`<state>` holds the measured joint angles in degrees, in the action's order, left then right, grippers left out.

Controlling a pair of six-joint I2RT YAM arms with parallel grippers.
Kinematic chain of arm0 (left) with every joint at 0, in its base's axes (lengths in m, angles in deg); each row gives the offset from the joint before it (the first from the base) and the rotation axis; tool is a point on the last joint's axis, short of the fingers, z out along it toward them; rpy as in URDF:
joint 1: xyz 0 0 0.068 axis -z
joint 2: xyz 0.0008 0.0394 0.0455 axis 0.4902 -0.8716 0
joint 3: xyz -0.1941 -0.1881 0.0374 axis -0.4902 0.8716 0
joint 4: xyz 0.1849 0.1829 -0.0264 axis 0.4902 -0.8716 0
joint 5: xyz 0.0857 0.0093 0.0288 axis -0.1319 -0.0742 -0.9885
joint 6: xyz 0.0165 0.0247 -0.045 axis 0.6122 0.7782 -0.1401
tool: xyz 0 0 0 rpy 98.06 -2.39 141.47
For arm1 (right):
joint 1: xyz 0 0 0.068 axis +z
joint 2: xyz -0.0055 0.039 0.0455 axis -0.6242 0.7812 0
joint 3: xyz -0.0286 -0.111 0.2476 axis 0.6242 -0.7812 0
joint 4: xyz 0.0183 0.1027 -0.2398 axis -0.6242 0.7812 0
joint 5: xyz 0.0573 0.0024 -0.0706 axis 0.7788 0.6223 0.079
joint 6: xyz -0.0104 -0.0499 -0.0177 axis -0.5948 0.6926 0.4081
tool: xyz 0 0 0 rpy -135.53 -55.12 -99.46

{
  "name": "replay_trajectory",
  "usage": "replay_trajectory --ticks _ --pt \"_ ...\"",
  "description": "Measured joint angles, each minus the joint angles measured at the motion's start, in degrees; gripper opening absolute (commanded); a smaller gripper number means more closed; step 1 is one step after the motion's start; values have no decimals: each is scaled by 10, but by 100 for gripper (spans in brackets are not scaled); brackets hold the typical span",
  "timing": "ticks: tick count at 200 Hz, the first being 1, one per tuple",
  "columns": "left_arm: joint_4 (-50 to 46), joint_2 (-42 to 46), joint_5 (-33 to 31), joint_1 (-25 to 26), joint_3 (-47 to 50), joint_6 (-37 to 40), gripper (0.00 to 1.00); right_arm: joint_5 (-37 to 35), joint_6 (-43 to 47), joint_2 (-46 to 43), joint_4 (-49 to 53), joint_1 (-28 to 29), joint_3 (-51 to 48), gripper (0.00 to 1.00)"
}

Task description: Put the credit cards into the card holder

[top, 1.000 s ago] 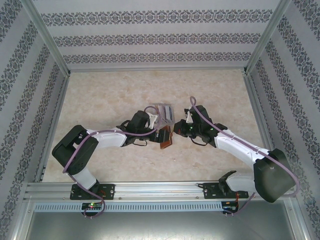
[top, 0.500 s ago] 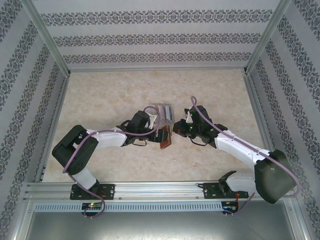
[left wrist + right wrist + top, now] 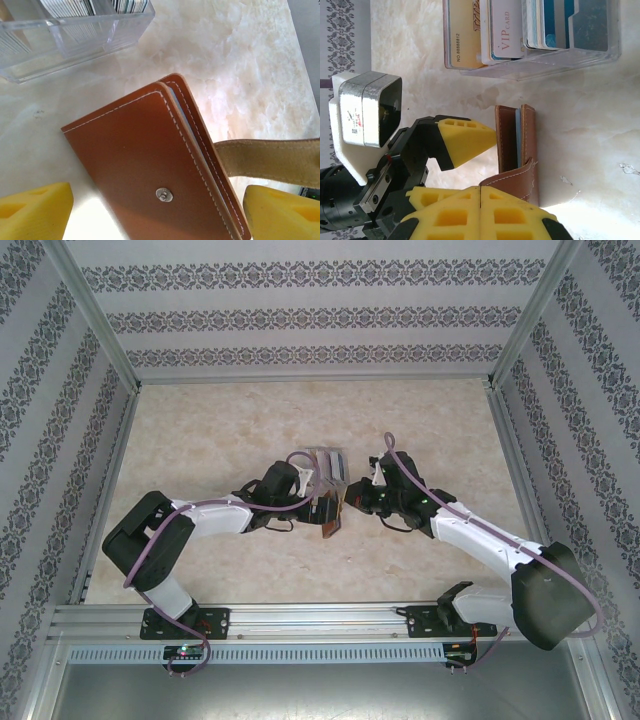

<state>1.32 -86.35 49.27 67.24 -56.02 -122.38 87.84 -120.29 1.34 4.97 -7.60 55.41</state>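
The card holder (image 3: 145, 160), a brown leather wallet with a snap stud, stands on edge on the table between the wide-apart yellow fingers (image 3: 35, 210) of my open left gripper (image 3: 157, 212). One left finger (image 3: 465, 140) points at its face, close to it. A pale blue inner layer (image 3: 518, 135) sits inside the folded card holder (image 3: 527, 145). My right gripper (image 3: 480, 210) is shut on the holder's snap tab (image 3: 512, 180), which stretches sideways (image 3: 270, 160). From above, both grippers (image 3: 316, 506) (image 3: 352, 502) meet at the card holder (image 3: 329, 518).
A clear plastic box (image 3: 535, 67) holding several cards (image 3: 506, 30) stands just beyond the wallet (image 3: 328, 468) (image 3: 75, 35). Marble tabletop lies open all around; patterned walls and metal rails enclose it.
Almost nothing. The wallet looks slightly narrower from above and the right arm has edged a little toward it.
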Motion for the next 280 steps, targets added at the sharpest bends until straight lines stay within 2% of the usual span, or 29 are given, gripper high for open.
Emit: replay_trajectory --ticks 21,58,130,172,191,215,231,244,262,280 --pt "0 0 3 0 0 -4 58 0 -2 0 0 0 0 0" --pt "0 0 5 0 0 -2 45 0 -4 1 2 0 -1 0" --pt "-28 34 -48 0 -1 13 38 -14 7 -11 39 -2 -1 0" --pt "-62 37 -85 0 -7 29 45 -13 18 -11 44 -9 -1 0" --pt "-84 36 -103 0 -21 35 45 -13 29 -11 53 -9 -1 0" --pt "-101 31 -118 0 -34 39 38 -13 46 -11 73 -17 2 0" --pt "-108 31 -122 0 -35 44 30 -15 56 -11 85 -26 4 0" --pt "-112 31 -122 0 -35 46 24 -19 66 -10 99 -34 6 5" --pt "-114 31 -121 0 -35 45 10 -27 74 1 116 -44 6 9" --pt "-114 30 -120 0 -35 45 0 -40 84 21 129 -49 6 29"
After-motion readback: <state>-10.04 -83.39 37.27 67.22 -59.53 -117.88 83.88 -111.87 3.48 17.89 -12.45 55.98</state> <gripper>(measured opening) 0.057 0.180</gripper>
